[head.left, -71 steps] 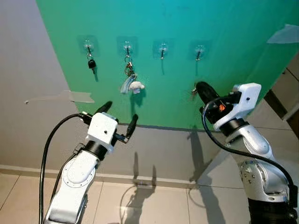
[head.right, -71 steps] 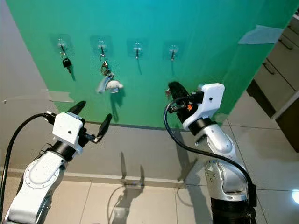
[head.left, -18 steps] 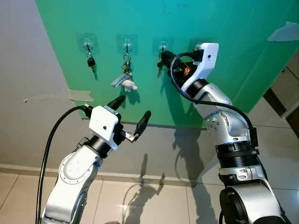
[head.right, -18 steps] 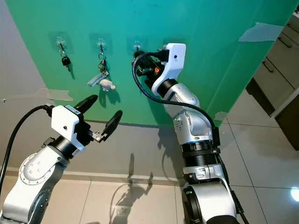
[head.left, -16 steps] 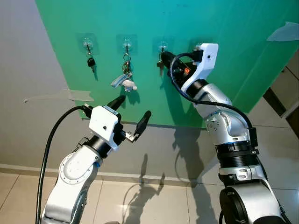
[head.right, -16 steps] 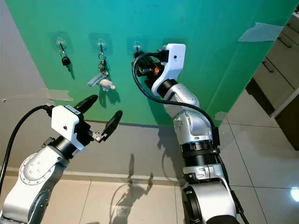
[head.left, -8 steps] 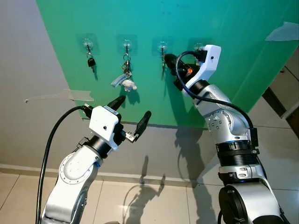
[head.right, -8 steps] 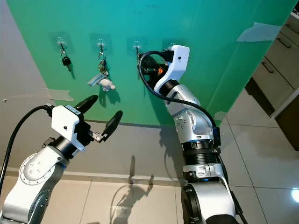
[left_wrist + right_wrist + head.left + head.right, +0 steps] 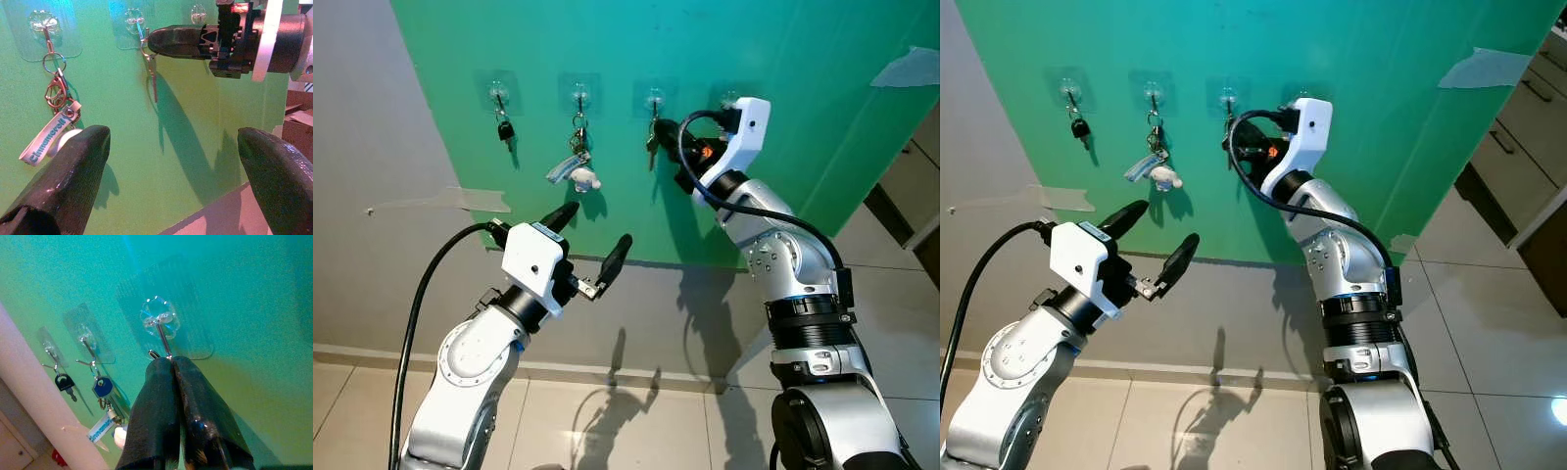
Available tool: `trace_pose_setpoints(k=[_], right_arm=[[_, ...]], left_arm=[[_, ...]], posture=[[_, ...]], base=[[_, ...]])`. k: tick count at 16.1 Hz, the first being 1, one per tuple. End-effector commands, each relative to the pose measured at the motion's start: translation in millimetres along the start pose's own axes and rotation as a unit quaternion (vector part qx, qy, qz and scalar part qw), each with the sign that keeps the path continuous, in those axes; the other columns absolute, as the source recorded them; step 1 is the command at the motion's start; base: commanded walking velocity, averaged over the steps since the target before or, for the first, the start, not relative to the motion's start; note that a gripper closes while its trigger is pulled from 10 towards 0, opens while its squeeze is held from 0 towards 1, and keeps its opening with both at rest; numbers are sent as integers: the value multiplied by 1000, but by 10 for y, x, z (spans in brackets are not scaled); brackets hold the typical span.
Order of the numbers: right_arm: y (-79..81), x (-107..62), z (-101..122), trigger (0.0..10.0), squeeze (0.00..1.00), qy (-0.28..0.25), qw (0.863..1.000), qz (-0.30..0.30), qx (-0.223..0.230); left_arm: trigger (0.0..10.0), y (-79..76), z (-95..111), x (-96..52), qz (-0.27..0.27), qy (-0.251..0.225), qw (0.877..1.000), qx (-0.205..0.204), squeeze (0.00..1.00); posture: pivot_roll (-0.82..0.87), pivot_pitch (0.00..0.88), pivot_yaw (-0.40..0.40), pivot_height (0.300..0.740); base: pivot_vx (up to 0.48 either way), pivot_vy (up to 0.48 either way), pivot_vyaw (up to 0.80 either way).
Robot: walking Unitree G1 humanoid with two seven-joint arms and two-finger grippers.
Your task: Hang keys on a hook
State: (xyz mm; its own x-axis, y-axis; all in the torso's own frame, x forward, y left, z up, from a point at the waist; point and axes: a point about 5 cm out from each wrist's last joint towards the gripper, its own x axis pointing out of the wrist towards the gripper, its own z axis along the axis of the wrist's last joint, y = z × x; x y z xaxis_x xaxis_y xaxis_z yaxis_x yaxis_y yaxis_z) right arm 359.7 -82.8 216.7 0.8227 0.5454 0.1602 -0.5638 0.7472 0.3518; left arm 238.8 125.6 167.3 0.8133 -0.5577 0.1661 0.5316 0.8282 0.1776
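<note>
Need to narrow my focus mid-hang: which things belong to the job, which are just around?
Job: key, third hook, right gripper at it.
Around: black key, tagged keyring, fourth hook, left gripper.

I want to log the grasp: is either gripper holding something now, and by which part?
The right gripper, fingers shut, seems to pinch the key by its top, at the third hook. The left gripper is open, empty.

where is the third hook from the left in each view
Left eye view: third hook, upper centre, just left of the right gripper.
Right eye view, upper centre-left.
Left wrist view, top centre.
Right wrist view, centre, just beyond the fingertips.
Shared landmark: the tagged keyring on the neighbouring hook.
</note>
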Motion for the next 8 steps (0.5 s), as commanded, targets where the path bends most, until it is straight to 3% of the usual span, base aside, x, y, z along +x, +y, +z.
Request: trace_pose_setpoints(k=[1, 8], right_arm=[[-2, 4, -25, 10000, 0, 14, 1000, 0, -5], [0, -14, -42, 10000, 0, 16, 1000, -2, -19]], left_arm=[[10000, -26, 28, -8, -8, -1, 1000, 2, 0], [10000, -37, 43, 6, -10, -5, 1000, 2, 0]], posture=[[54, 6, -52, 740], [50, 10, -49, 740]], base=[[0, 0, 0], [0, 0, 0]])
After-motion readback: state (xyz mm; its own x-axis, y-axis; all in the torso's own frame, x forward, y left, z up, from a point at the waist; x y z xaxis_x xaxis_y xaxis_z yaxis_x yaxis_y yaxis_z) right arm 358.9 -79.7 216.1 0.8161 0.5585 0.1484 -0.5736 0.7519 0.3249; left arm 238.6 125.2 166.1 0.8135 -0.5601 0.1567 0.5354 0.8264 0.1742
